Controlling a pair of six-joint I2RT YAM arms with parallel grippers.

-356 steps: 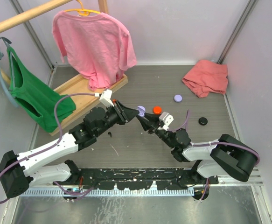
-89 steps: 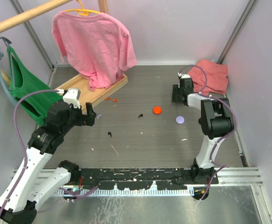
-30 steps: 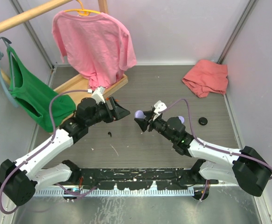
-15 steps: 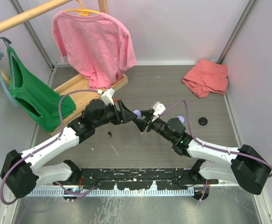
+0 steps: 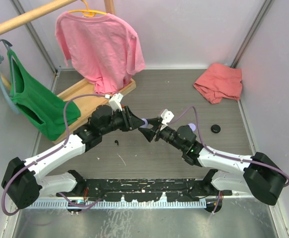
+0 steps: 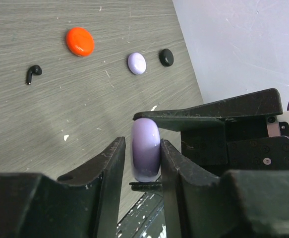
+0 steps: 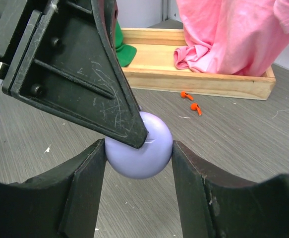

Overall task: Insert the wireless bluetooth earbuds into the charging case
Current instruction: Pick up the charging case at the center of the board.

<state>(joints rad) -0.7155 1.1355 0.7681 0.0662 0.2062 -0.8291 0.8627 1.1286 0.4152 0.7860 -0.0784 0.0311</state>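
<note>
Far left, nothing relevant: the two orange-red earbuds lie loose on the table just in front of the wooden tray, untouched.

The left gripper is where the change is. A second ago it stood wide open and apart from the other arm. It has now come in to mid-table, and its jaws have narrowed around the lilac case, one finger on each flat face. In the left wrist view there's maybe a sliver of gap on one side. I can't tell if it's actually pinching yet or still closing.

The case is off the table, edge-on between both arms.

The right gripper is clamped on the case's rim, fingers touching both sides, same grip as a second ago.

On the table beyond are a black earbud, near it an orange case, then a lilac disc and a black case close together. I see no lilac earbud in any view.

My read is that this is either a handover or a two-handed hold to get the case open. Nothing has gone into a case yet, so the task is at an early stage. The risk is that the case slips or twists if one side lets go before the other has a firm grip.
</note>
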